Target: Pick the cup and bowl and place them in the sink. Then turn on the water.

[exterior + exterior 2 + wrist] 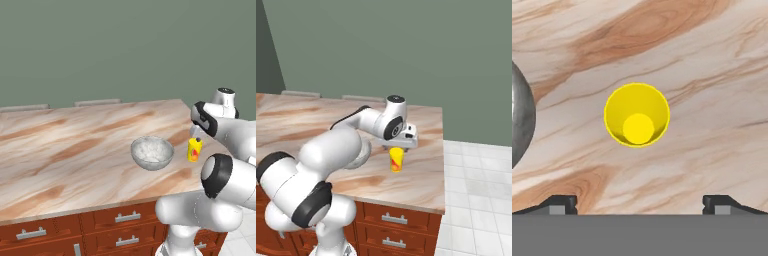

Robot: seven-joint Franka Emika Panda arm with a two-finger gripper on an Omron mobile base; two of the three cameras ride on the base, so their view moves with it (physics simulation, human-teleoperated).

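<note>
The yellow cup (194, 150) (396, 159) stands upright near the counter's right front corner. In the hand view I look straight down into the cup (637, 115), centred between my fingertips. My gripper (196, 132) (396, 147) (639, 202) hangs just above the cup's rim, open, with nothing in it. The speckled grey-white bowl (152, 152) sits on the counter a little left of the cup, and the bowl's rim (519, 115) shows at the left edge of the hand view. The sink and the water are out of view.
The beige-brown marbled counter (75, 150) runs far to the left. Its right edge lies close beside the cup, with white tiled floor (476, 190) beyond. Red-brown drawers (127, 217) with silver handles sit under the front edge.
</note>
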